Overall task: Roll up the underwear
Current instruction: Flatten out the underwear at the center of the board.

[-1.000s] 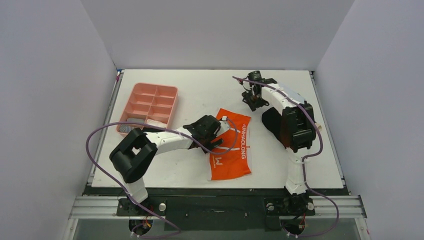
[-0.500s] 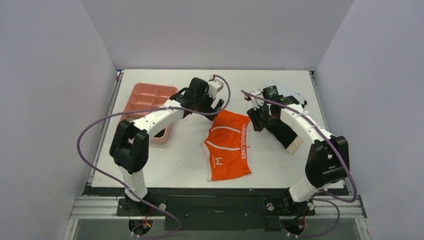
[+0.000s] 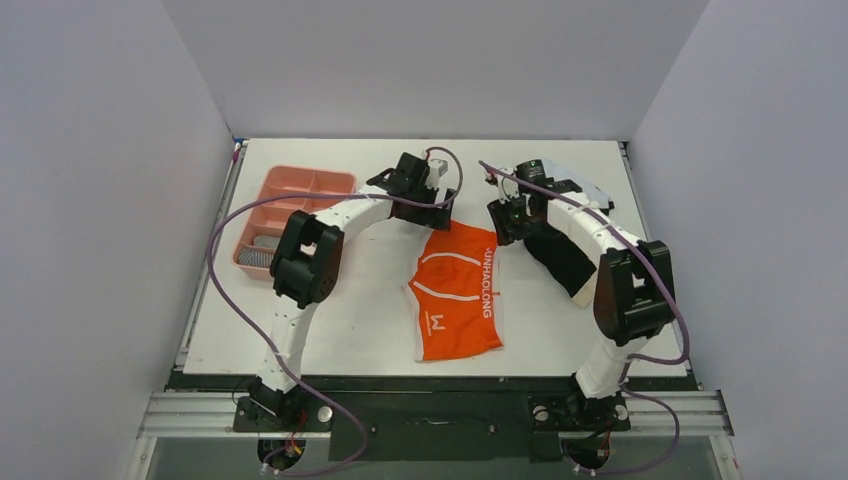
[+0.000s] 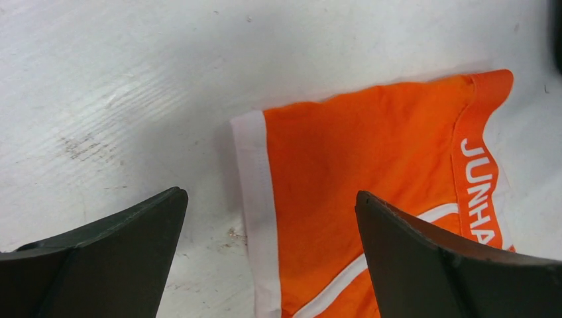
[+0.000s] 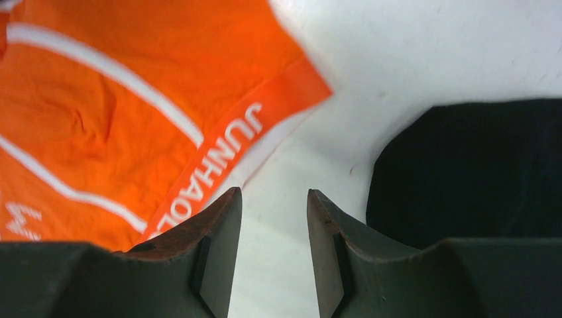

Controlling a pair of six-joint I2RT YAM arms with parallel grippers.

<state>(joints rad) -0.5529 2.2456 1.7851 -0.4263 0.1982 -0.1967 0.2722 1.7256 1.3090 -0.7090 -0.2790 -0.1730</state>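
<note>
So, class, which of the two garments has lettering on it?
The orange one: white letters run along its band. The black one shows none.

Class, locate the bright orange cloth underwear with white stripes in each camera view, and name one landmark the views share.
Top external: the orange underwear lies near centre, slightly low.
Left wrist: right of centre, cut by the bottom edge.
Right wrist: upper left.
Shared landmark: its white waistband lettering.

Walls [image 3: 430, 60]: plain pale grey, behind and beside the left pincer [image 4: 268, 194]
Table [image 3: 370, 320]: white, smudged, under it
Light: soft
</note>
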